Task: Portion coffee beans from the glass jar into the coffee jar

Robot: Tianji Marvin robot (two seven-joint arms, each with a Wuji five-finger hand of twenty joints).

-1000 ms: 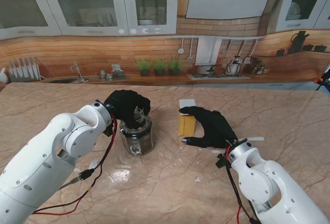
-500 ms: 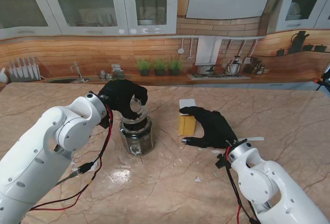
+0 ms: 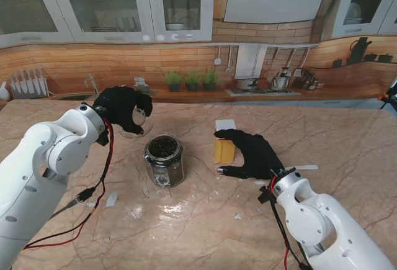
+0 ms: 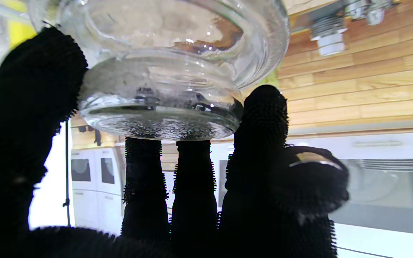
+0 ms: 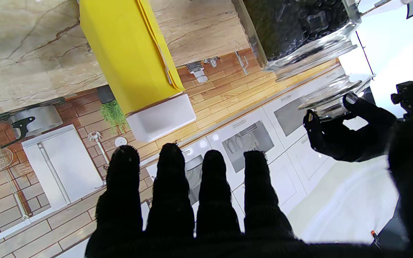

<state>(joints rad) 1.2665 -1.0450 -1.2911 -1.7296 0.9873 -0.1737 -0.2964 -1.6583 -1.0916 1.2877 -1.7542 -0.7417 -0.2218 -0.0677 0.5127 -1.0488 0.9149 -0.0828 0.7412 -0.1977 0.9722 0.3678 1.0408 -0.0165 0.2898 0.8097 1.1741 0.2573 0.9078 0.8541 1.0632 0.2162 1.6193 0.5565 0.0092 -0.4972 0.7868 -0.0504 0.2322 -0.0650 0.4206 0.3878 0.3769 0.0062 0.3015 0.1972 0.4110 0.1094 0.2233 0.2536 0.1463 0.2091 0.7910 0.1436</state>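
Note:
The glass jar (image 3: 164, 159) stands on the marble table, its mouth uncovered and dark beans showing inside; the right wrist view catches it too (image 5: 299, 28). My left hand (image 3: 123, 108) is raised to the jar's left and farther from me, shut on the glass lid (image 3: 136, 125). In the left wrist view the lid (image 4: 163, 71) sits between my fingers (image 4: 260, 118) and thumb. The yellow coffee jar (image 3: 224, 147) with a white top stands to the right of the glass jar (image 5: 127, 53). My right hand (image 3: 255, 153) is open just right of it, fingers spread high over the table.
Small white scraps (image 3: 111, 200) (image 3: 237, 216) lie on the marble table (image 3: 198, 220) nearer to me. A thin white piece (image 3: 307, 167) lies by my right wrist. Red and black cables (image 3: 93, 220) hang from my left arm.
My left hand has lifted the glass lid off the jar and carried it left and away from me. The jar now stands uncovered. The right hand has not moved.

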